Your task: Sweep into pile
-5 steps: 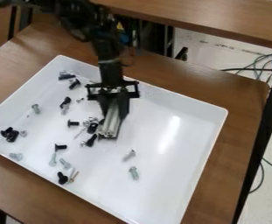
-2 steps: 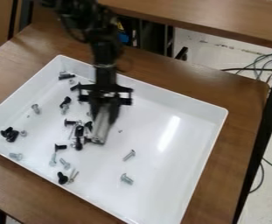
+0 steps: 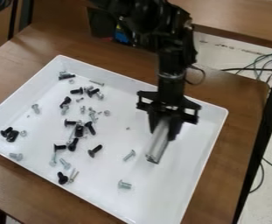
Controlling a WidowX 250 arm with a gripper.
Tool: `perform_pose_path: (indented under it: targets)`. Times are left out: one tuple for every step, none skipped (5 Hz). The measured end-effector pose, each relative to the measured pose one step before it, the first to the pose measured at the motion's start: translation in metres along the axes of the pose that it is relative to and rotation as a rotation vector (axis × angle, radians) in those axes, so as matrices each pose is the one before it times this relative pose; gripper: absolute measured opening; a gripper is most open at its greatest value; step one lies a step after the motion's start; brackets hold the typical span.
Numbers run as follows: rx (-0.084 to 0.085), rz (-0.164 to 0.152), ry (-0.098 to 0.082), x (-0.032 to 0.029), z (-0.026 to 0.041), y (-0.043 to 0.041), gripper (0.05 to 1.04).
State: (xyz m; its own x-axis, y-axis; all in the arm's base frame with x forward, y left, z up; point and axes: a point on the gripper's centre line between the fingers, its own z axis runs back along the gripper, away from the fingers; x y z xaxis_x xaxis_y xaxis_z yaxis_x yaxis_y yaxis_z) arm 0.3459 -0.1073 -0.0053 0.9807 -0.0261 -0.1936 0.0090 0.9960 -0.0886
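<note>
The gripper [image 3: 164,127] hangs over the right half of the white tray [image 3: 202,124], shut on a silver bar [image 3: 159,142] that points down and slightly left. Left of the bar's lower end lies a silver screw [image 3: 130,155], with another silver screw [image 3: 124,185] nearer the front. A black screw [image 3: 95,150] lies apart near the tray's middle. A loose cluster with black screws [image 3: 79,130] is left of centre. More black and silver screws are scattered over the left half, among them black ones [image 3: 10,134] at the left.
The tray's raised walls surround the work area on a brown wooden table [image 3: 243,109]. Behind it stands another wooden surface [image 3: 231,26]. Cables [image 3: 260,65] lie on the floor at the right.
The gripper and bar first moved slightly left, then well to the right. Screws near the middle shifted and some came into view. The front silver screw slid left and forward.
</note>
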Motion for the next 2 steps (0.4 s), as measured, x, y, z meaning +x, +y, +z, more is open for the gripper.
perform_pose_path:
  targets:
    - [-0.0401, -0.0444, -0.0006, 0.00231, -0.00536, -0.03058, 0.362]
    - [-0.0517, 0.0175, 0.0587, -0.01102, -0.03595, -0.01421, 0.362]
